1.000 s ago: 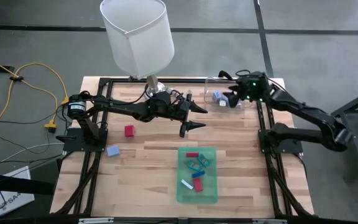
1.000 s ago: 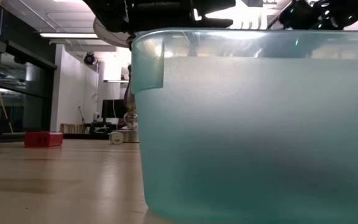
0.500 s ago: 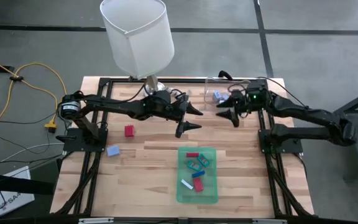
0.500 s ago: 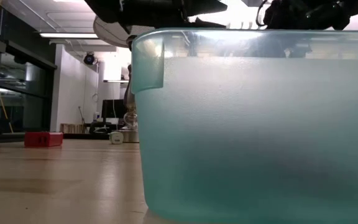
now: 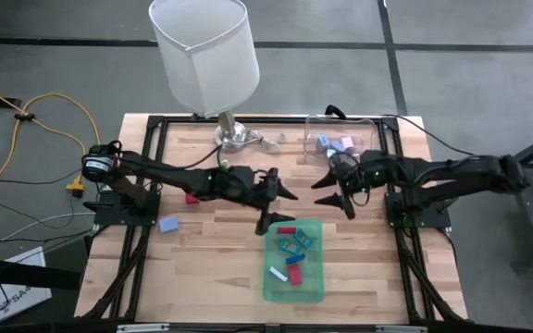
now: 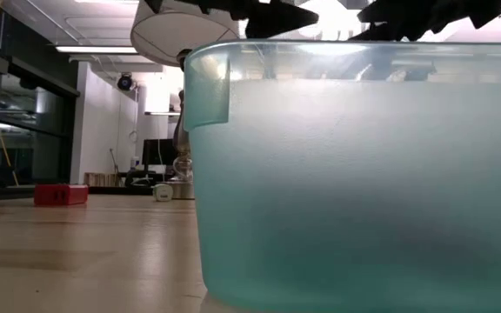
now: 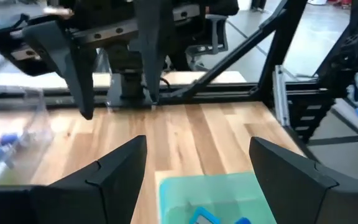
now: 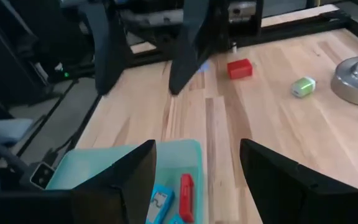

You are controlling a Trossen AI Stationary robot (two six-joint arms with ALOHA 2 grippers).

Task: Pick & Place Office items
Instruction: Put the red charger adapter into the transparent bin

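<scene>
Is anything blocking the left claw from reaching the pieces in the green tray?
Nothing visible. The left gripper hangs open just beyond the green tray, whose pieces lie uncovered. The right gripper, also open, is off to the side.

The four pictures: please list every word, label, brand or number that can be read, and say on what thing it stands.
No text can be read in any view.
Box at the floor's lower-left corner: faint marks, too small to read.
Red block, green block and the pieces in the green tray: no print visible.
</scene>
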